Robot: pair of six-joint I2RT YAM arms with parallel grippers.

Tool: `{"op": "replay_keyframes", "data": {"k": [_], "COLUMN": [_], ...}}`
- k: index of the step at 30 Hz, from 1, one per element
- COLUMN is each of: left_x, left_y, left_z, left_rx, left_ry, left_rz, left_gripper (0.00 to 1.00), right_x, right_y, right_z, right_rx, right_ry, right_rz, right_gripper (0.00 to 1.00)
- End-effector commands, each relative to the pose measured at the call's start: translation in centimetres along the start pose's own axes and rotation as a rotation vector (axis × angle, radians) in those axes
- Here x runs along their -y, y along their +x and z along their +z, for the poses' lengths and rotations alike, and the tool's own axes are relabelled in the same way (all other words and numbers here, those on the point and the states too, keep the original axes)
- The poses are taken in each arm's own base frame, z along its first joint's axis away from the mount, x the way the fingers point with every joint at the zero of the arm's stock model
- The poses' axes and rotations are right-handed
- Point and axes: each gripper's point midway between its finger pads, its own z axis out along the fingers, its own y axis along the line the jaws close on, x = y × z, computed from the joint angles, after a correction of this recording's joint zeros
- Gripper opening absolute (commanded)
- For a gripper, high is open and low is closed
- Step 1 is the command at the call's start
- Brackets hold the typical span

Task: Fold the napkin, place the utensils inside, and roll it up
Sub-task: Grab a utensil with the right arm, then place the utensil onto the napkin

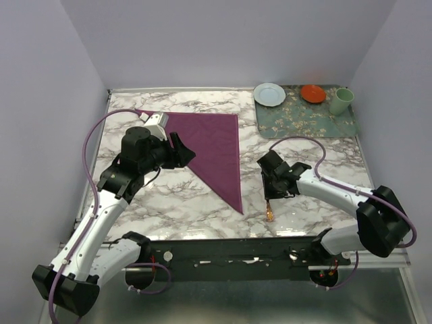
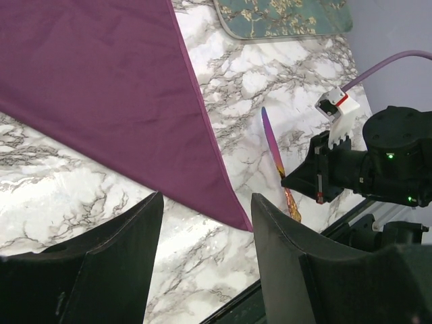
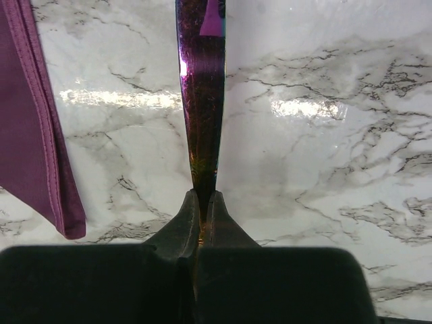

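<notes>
Clamping slim iridescent purple-pink knife [image 3: 201,101] near handle, right claw [image 3: 202,202] sits beside tip of plum-purple cloth napkin [image 1: 212,148]; left claw [image 2: 206,199] apart over napkin edge.

Right wrist view: the slim iridescent purple-pink metal knife [image 3: 202,101] runs off the top edge, so no tip, and its handle vanishes inside the pinched right gripper [image 3: 202,206]. From overhead that gripper covers the blade, and only an orange-gold stub pokes out. The plum-purple cloth napkin [image 2: 101,88] gets cut by the left wrist view's top and left edges. Overhead, the left gripper [image 1: 181,152] hides part of its long edge.
</notes>
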Motion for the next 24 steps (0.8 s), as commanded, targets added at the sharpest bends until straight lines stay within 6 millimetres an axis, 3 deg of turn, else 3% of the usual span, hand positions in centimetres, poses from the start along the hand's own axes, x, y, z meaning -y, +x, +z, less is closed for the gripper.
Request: {"op": "replay_keyframes", "data": {"k": [1,5,7,8,9,11,14,15,16,17,18,21,22,23,24], "left_x": [0.5,0.4,0.2,0.1,0.0,-0.4,-1.7,-2.6,-3.1,-3.7,-3.9,-4.8,-5.0,-5.1,-5.3], "left_y": [-0.9,-1.3,-1.4,-1.4,-1.5,-1.4,-1.5,-1.9,-2.0,-2.0,-2.3,-2.4,-2.3,-2.1,-2.1], "left_z": [0.0,0.0,0.0,-0.1,-0.1,-0.1,-0.4,-0.6,-0.9,-1.1,-1.5,-1.9,-1.9,-1.9,-1.8], "left_rx": [0.022,0.03,0.037,0.041,0.044,0.047,0.072,0.098,0.106,0.112,0.131,0.144,0.14,0.133,0.128], "left_ry": [0.011,-0.004,-0.012,-0.02,-0.026,-0.042,-0.108,-0.158,-0.185,-0.21,-0.219,-0.258,-0.263,-0.266,-0.272], "left_rz": [-0.002,0.004,0.004,0.004,0.004,0.004,0.008,0.012,0.019,0.019,0.029,0.034,0.034,0.034,0.032], "left_gripper": [0.63,0.63,0.64,0.63,0.64,0.64,0.64,0.64,0.65,0.65,0.65,0.66,0.66,0.66,0.66], "right_x": [-0.1,-1.2,-2.7,-3.3,-4.6,-6.4,-10.0,-10.8,-12.6,-13.4,-14.1,-17.6,-18.1,-19.7,-20.4], "right_y": [-1.9,-4.1,-6.6,-7.0,-9.0,-9.6,-13.1,-13.3,-15.4,-16.1,-16.3,-19.7,-19.0,-20.9,-21.1], "right_z": [-1.6,-2.3,-3.3,-2.6,-3.5,-2.3,-3.0,-1.6,-2.7,-2.4,-0.9,-2.0,0.0,-1.3,-0.9], "right_rx": [0.051,0.095,0.145,0.127,0.164,0.124,0.19,0.163,0.211,0.216,0.189,0.24,0.184,0.236,0.231], "right_ry": [0.004,-0.021,-0.065,-0.069,-0.102,-0.136,-0.204,-0.206,-0.249,-0.26,-0.256,-0.319,-0.321,-0.352,-0.361], "right_rz": [-0.085,-0.193,-0.263,-0.295,-0.338,-0.389,-0.463,-0.482,-0.501,-0.513,-0.526,-0.562,-0.578,-0.581,-0.59], "right_gripper": [0.01,0.01,0.01,0.01,0.01,0.01,0.01,0.01,0.01,0.01,0.01,0.01,0.01,0.01,0.01]}}
